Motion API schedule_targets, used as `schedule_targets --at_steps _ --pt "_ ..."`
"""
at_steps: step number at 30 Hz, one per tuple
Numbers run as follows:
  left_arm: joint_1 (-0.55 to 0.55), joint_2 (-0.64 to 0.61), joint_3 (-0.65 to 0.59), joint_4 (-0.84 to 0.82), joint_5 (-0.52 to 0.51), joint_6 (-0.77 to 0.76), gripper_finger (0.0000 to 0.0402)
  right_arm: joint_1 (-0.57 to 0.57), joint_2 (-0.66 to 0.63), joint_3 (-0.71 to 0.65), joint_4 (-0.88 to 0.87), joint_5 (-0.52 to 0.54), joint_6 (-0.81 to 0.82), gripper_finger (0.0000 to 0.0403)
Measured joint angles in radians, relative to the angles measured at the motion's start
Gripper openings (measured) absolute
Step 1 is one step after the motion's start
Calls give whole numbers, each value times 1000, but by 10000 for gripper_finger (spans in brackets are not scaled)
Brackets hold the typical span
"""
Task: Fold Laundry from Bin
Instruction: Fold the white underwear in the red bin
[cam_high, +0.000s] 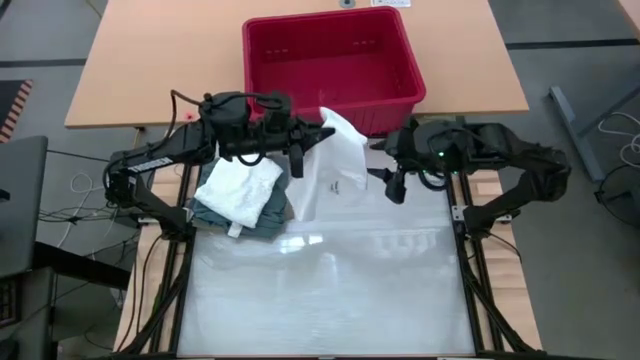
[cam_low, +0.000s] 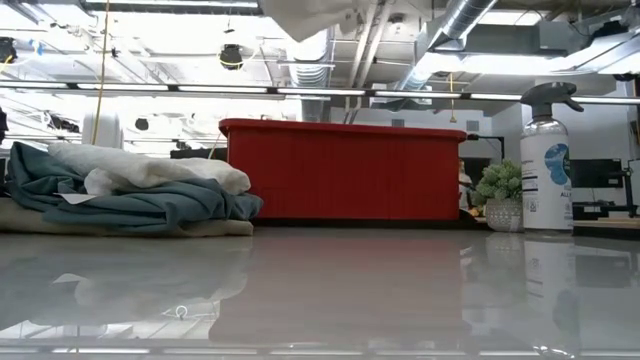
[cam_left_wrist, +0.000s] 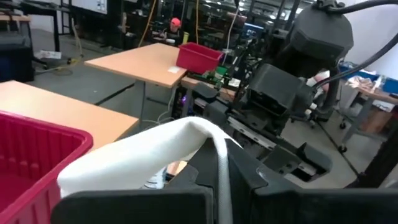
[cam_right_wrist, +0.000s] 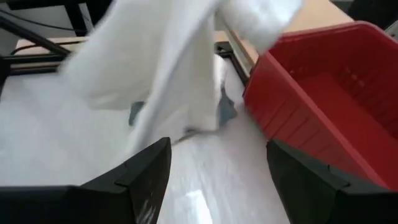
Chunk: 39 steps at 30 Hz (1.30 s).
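The left gripper (cam_high: 318, 135) is pinching the white garment (cam_high: 338, 165) beside the bin (cam_high: 330, 60); the right gripper (cam_high: 392, 180) is hanging spread wide, empty.

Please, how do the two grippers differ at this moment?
The left gripper is shut on the white garment, pinching its upper edge; the right gripper is open and holds nothing. The left gripper is nearer the red bin than the right gripper. Both hover above the table.

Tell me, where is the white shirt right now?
The white garment hangs from the shut left gripper above the table, just in front of the red bin, with the folded pile to its left.
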<state>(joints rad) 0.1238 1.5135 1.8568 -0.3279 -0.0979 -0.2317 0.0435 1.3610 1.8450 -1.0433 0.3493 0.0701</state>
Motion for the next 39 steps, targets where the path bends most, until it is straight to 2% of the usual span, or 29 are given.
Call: schedule_targets --at_steps 10,21,28,30,32,36,37,39 --pt "4 -2 0 -5 -8 28 0 47 -56 1 -93 -6 71 290" --pt "4 11 0 4 -7 37 0 53 -17 2 91 -9 19 290" --pt "4 12 0 16 -7 39 0 46 47 2 105 -10 -20 284" --pt "4 12 0 23 -4 45 0 53 64 1 119 -9 -53 262" --pt "4 12 0 27 -3 45 0 60 80 1 145 -10 -81 211" --pt "4 12 0 1 -4 68 0 78 95 1 170 -8 -155 41" --pt "4 12 0 -13 -10 79 0 82 95 1 170 0 -164 26" --pt "4 12 0 -49 -36 90 0 89 92 1 172 22 -152 18"
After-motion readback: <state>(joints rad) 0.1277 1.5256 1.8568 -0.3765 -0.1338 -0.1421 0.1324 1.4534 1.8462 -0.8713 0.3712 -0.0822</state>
